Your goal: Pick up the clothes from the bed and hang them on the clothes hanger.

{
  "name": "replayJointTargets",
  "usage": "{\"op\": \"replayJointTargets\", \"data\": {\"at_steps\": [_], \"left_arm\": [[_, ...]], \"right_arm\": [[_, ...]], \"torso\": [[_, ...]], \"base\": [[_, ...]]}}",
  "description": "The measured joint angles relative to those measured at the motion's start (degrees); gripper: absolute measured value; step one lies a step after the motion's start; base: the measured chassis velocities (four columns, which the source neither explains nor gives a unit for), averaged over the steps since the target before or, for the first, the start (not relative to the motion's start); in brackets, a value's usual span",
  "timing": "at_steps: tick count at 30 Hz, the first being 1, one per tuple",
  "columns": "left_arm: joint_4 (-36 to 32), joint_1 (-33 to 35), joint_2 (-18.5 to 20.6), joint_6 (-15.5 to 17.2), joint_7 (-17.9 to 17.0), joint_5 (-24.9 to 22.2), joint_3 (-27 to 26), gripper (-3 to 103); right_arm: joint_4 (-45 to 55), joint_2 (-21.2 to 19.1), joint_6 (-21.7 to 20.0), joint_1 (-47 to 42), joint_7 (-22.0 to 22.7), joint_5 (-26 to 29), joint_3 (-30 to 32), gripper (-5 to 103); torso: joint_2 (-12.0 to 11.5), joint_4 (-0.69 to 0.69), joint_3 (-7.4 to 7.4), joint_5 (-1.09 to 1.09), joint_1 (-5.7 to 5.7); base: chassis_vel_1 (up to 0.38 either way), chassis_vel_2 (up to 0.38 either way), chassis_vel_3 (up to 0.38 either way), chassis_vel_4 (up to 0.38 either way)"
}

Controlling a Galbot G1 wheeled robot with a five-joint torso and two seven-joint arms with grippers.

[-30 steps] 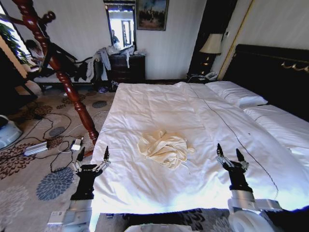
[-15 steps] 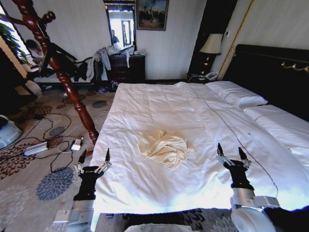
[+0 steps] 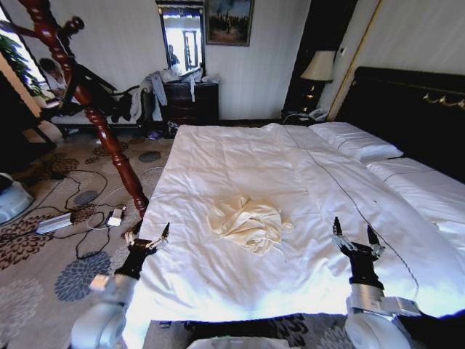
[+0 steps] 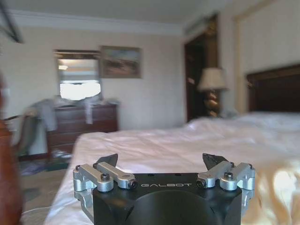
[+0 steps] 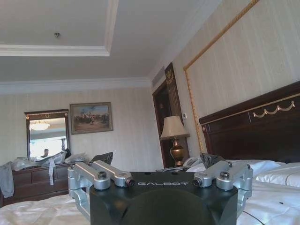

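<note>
Here clothes (image 3: 248, 222) lie crumpled mid bed (image 3: 240, 156), near its foot. Left claw (image 3: 147, 238) at the bed's left edge, right claw (image 3: 355, 234) over the sheet; both 2 released, apart from clothes.

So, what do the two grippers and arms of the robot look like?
Both look alike. The left gripper and the right gripper have a black body with "GALBOT" in pale letters, silver metal linkages with dark bolts, and thin black pointed fingers. Behind them, each wrist is black, then silver-grey, ending in a rounded pale joint.

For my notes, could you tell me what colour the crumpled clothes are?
Cream, pale yellow clothes; clearest in the head view.
</note>
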Motion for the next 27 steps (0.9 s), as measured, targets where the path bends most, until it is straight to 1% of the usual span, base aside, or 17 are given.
{"op": "replayJointTargets", "data": {"at_steps": [1,2,3,4,5,8,9,11,12,13,14,18,19,22,23,24,27], "left_arm": [[0.0,0.0,0.0,0.0,0.0,0.0,0.0,100],[2.2,-2.3,3.1,0.5,0.7,0.9,1.5,100],[2.6,-2.8,3.8,0.6,0.9,1.2,1.8,100],[5.1,-6.0,7.3,0.9,1.3,2.9,4.5,100],[5.1,-6.0,7.3,0.9,1.3,2.9,4.5,100],[9.9,-15.4,12.4,0.7,2.6,5.6,13.0,100],[9.9,-15.4,12.4,0.7,2.6,5.6,13.0,100],[12.3,-21.6,13.8,0.2,2.9,7.0,18.9,100],[14.3,-25.9,14.3,-0.4,3.1,8.3,23.7,100],[15.4,-28.1,14.4,-0.8,3.3,9.0,26.2,100],[15.4,-28.1,14.4,-0.8,3.3,9.0,26.2,100],[20.5,-36.8,14.0,-3.0,4.7,11.6,38.1,100],[20.5,-36.8,14.0,-3.0,4.7,11.6,38.1,100],[23.5,-42.6,12.2,-4.1,5.8,12.2,45.5,103],[24.4,-44.2,11.4,-4.4,5.8,12.4,47.6,101],[24.4,-44.2,11.4,-4.4,5.8,12.4,47.6,101],[27.7,-47.8,8.5,-5.4,5.8,14.4,51.9,99]], "right_arm": [[0.0,0.0,0.0,0.0,0.0,0.0,0.0,100],[-0.2,0.3,0.0,0.1,0.1,0.0,0.1,100],[-0.2,0.4,0.0,0.1,0.1,0.0,0.1,100],[-0.5,1.1,0.0,0.3,0.2,0.0,0.1,100],[-0.5,1.1,0.0,0.3,0.2,0.0,0.1,100],[-0.9,2.6,-0.3,0.8,0.4,-0.2,0.1,100],[-0.9,2.6,-0.3,0.8,0.4,-0.2,0.1,100],[-1.2,3.1,-0.5,0.8,0.6,-0.3,0.1,100],[-1.6,3.3,-0.6,0.8,0.7,-0.4,0.2,100],[-1.9,3.4,-0.6,0.8,0.8,-0.5,0.3,100],[-1.9,3.4,-0.6,0.8,0.8,-0.5,0.3,100],[-3.6,3.5,-0.9,1.3,1.6,-0.3,1.0,100],[-3.6,3.5,-0.9,1.3,1.6,-0.3,1.0,100],[-4.3,3.6,-1.0,2.5,1.9,0.0,1.4,100],[-4.5,3.7,-1.0,2.9,2.0,0.1,1.5,100],[-4.5,3.7,-1.0,2.9,2.0,0.1,1.5,100],[-4.7,4.4,-1.0,3.9,2.1,0.1,1.3,100]], "torso": [[0.0,0.0,0.0,0.0,0.0],[0.0,-0.01,0.0,0.04,0.0],[0.0,-0.01,0.0,0.04,0.0],[0.0,-0.02,0.0,0.04,0.0],[0.0,-0.02,0.0,0.04,0.0],[0.0,0.0,0.0,0.05,0.0],[0.0,0.0,0.0,0.05,0.0],[0.0,-0.05,0.0,0.05,0.0],[0.0,-0.05,0.0,0.04,0.01],[0.0,-0.04,0.0,0.04,0.01],[0.0,-0.04,0.0,0.04,0.01],[0.0,-0.01,0.0,0.05,0.0],[0.0,-0.01,0.0,0.05,0.0],[0.0,-0.02,0.0,0.06,0.0],[0.0,-0.03,0.0,0.06,0.0],[0.0,-0.03,0.0,0.06,0.0],[0.0,-0.01,0.0,0.05,0.0]], "base": [[0.0,0.0,0.0,0.0],[0.0,0.0,0.0,0.0],[0.0,0.0,0.0,0.0],[0.0,0.0,0.0,0.0],[0.0,0.0,0.0,0.0],[0.0,0.0,0.0,0.0],[0.0,0.0,0.0,0.0],[0.0,0.0,0.0,0.0],[0.0,0.0,0.0,0.0],[0.0,0.0,0.0,0.0],[0.0,0.0,0.0,0.0],[0.0,0.0,0.0,0.0],[0.0,0.0,0.0,0.0],[0.0,0.0,0.0,0.0],[0.0,0.0,0.0,0.0],[0.0,0.0,0.0,0.0],[0.0,0.0,0.0,0.0]]}}
